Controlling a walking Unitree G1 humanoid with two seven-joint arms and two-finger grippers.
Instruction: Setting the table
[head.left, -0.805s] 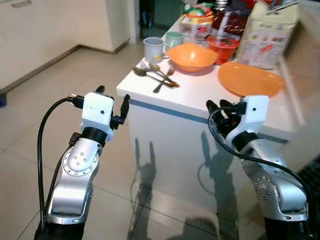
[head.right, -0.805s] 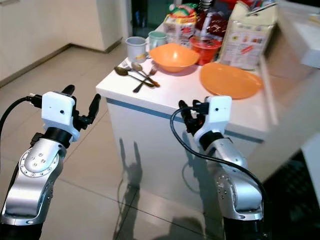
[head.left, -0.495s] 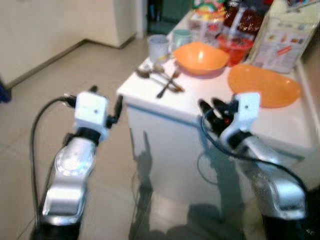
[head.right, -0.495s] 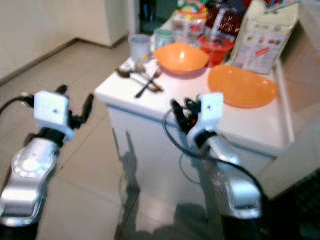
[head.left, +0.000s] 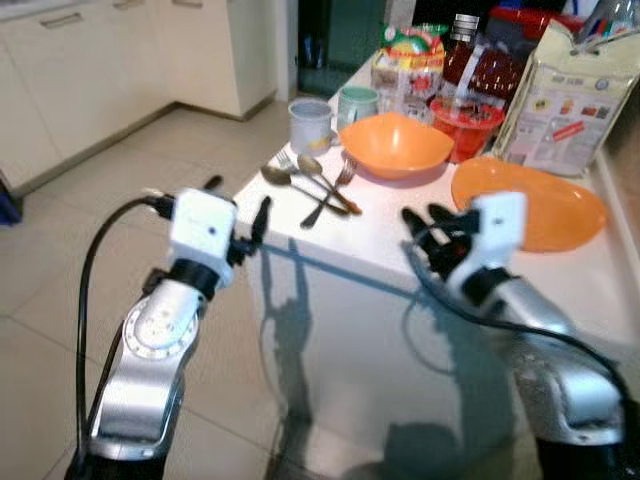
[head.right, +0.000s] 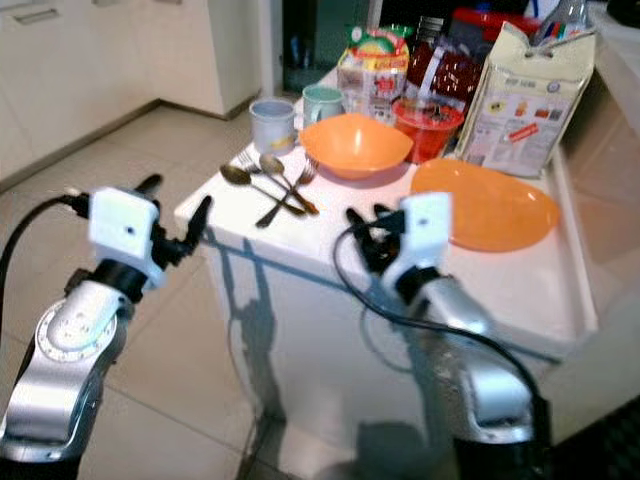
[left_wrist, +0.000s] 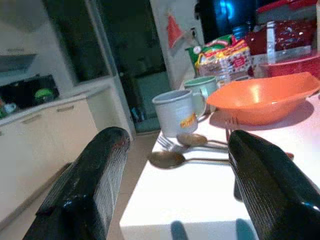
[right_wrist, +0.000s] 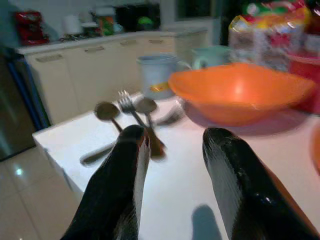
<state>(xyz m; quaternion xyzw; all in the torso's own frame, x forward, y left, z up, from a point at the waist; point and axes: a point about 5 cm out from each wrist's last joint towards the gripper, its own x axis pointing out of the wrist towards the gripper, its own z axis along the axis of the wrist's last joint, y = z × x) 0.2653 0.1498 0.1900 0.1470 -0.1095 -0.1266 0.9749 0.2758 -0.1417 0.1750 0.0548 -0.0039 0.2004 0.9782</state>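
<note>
Nearest the camera, both silver arms rise from the bottom of the head views over a floor of pale glossy tiles (head.left: 50, 290), where their shadows fall on the white front of the table. The left gripper (head.left: 238, 214) hangs in the air just off the table's near corner, its two black fingers (left_wrist: 85, 185) spread apart and empty. The right gripper (head.left: 428, 228) is raised over the near part of the white tabletop (head.left: 360, 240), beside the orange plate, its fingers (right_wrist: 122, 185) also parted with nothing between them. On the white table (head.right: 300, 235), towards its near left corner, lies a loose cluster of cutlery (head.left: 315, 180): spoons and forks crossing one another. Just beyond it stand a grey-blue mug (head.left: 310, 123) and a pale green mug (head.left: 357, 103), side by side. An orange bowl (head.left: 396, 143) sits near the middle, touching nothing that can be made out, and the flat orange plate (head.left: 530, 203) lies to its right, nearer the table's right edge. Behind these are a red-lidded tub (head.left: 466, 120), a tall printed paper bag (head.left: 565, 100), a colourful food packet (head.left: 405, 60) and a dark bottle (head.left: 462, 55). Farther off, cream cabinets (head.left: 120, 70) line the room's left wall, and a dark doorway (head.left: 335, 40) opens behind the table.
</note>
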